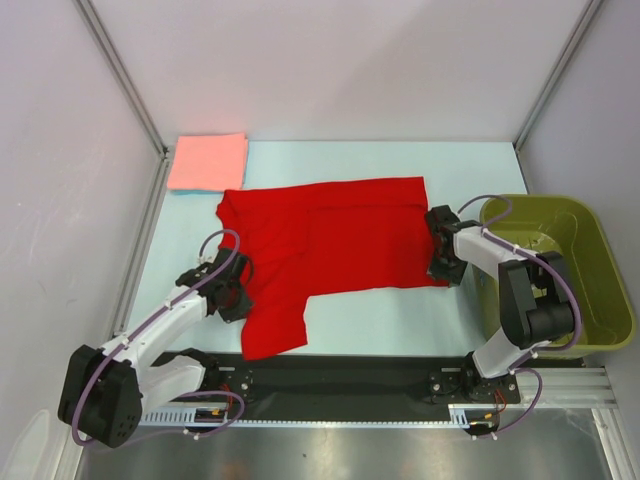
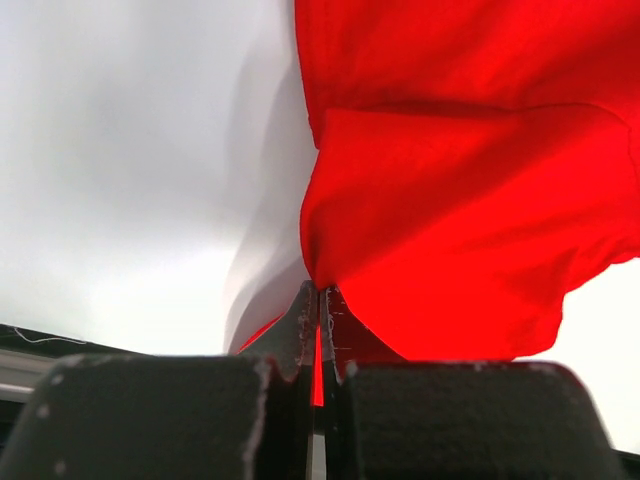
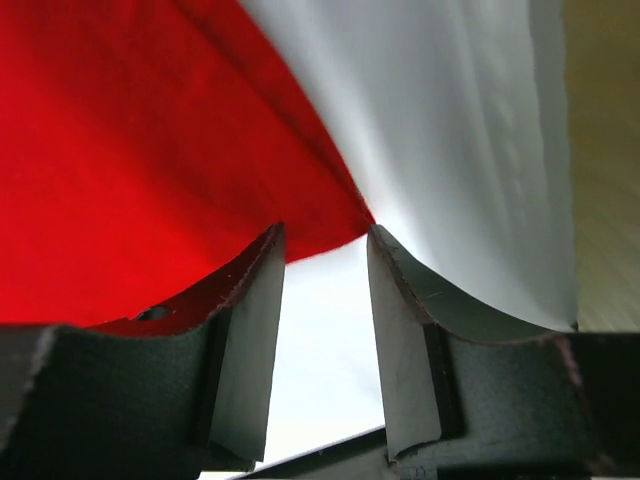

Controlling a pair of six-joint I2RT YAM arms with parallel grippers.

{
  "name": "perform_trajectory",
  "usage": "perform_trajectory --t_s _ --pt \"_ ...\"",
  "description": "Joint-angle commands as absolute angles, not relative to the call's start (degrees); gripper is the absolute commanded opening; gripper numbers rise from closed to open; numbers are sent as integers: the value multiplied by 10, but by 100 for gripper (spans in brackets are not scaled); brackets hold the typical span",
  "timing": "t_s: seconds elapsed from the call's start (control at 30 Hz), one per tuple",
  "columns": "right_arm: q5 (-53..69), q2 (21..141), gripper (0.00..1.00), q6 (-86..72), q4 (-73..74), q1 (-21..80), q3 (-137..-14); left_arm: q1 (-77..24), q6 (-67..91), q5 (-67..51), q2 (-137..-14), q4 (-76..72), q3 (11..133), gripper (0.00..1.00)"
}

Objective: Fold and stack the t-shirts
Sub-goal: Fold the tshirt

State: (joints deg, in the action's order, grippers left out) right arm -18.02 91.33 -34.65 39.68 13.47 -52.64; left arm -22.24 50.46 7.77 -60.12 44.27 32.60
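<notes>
The bright red t-shirt (image 1: 330,240) lies partly folded across the middle of the table, one part hanging toward the near edge. The salmon-pink t-shirt (image 1: 208,161) lies folded flat at the far left corner. My left gripper (image 1: 234,290) is at the red shirt's left edge, shut on a pinch of its cloth (image 2: 450,230). My right gripper (image 1: 443,258) is at the shirt's right edge, jaws open; the red cloth (image 3: 130,170) ends at the fingertips with its corner between them.
An olive-green plastic basket (image 1: 600,290) stands at the right, close behind the right arm. Grey enclosure walls and metal posts surround the table. A black rail runs along the near edge.
</notes>
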Motion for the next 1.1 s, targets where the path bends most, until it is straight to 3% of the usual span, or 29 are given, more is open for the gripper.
perform_trajectory --t_s 0.0,0.17,0.23,0.3,0.43,0.5,0.8,1.07 --pt "-227 920 43 -381 374 134 -518 -217 484 82 -597 442 345 0" --pt "-223 939 43 -395 360 129 -499 -216 481 76 -594 439 345 0" --pt "-221 939 24 -396 359 129 -497 -216 480 73 -587 437 344 0" --pt "-225 927 12 -396 361 134 -497 -217 475 69 -579 438 347 0" --pt "-240 912 8 -382 387 138 -506 -218 474 63 -555 446 356 0" --pt "-240 906 1 -377 388 140 -505 -218 477 61 -549 445 353 0" --pt "-228 870 0 -341 388 144 -504 -228 483 63 -528 453 354 0" --pt "-193 862 0 -292 387 141 -555 -229 445 91 -554 455 432 0"
